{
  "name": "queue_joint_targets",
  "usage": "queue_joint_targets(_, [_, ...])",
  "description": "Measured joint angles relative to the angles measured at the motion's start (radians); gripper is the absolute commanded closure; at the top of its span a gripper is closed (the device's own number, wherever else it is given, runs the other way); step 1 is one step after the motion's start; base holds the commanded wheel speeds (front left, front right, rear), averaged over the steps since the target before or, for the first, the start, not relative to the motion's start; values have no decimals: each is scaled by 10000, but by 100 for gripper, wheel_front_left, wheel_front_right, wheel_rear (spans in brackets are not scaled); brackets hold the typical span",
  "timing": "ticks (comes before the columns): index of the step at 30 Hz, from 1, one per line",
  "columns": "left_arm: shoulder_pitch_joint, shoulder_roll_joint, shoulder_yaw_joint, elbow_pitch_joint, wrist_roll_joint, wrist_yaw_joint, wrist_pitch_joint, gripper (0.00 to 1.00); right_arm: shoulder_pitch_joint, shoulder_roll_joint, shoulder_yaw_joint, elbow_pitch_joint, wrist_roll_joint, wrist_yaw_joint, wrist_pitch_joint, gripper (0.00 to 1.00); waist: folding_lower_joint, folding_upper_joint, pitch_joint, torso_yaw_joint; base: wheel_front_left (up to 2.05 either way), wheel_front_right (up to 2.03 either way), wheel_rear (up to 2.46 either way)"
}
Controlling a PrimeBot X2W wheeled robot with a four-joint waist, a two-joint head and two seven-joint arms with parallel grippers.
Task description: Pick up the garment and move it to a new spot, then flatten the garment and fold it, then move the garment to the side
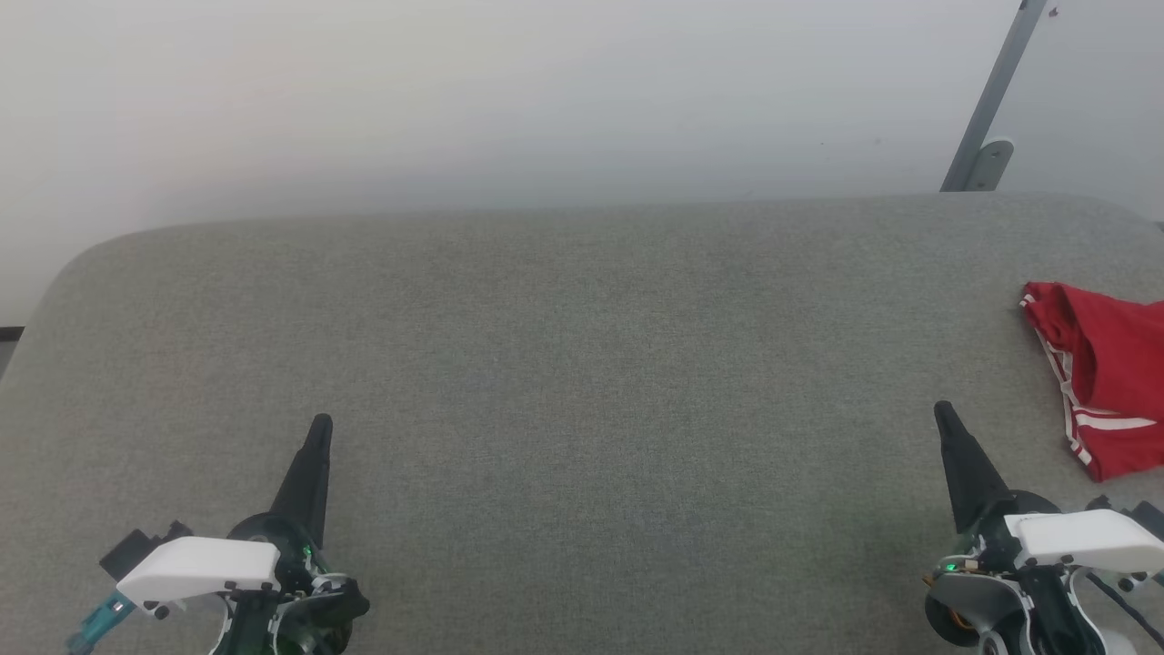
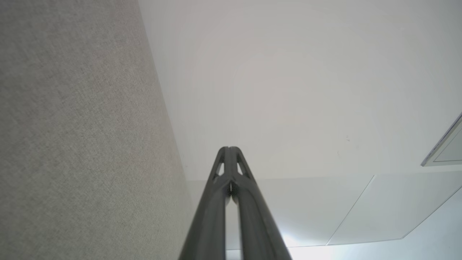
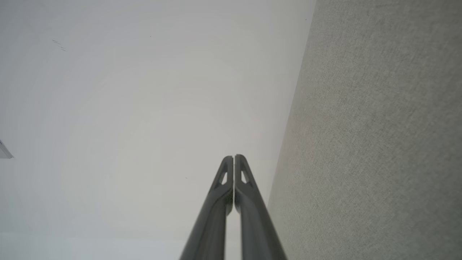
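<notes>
Nearest the robot, the left gripper and the right gripper hover above either side of a broad grey woven-fabric surface with rounded corners, each pointing away from the robot. In the left wrist view, the left gripper's long dark fingers are pressed together at the tips with nothing between them. In the right wrist view, the right gripper's fingers are likewise drawn together and hold nothing. A little beyond the right gripper and to its right, the bright red soft garment with thin red-and-white striped trim lies folded on the surface at its right side. It is cut off by the head view's right edge and touches neither gripper. Past the surface's far edge stands a pale plain wall, and a slanted grey metal strut rises at the far right.
</notes>
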Motion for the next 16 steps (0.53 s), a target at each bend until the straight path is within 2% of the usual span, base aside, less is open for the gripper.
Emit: queue_joint_targets(16, [0, -2, 2, 0, 0, 0, 0, 100, 0, 0, -2, 0, 0, 0, 0, 100, 0, 0, 0, 0, 0, 0, 0])
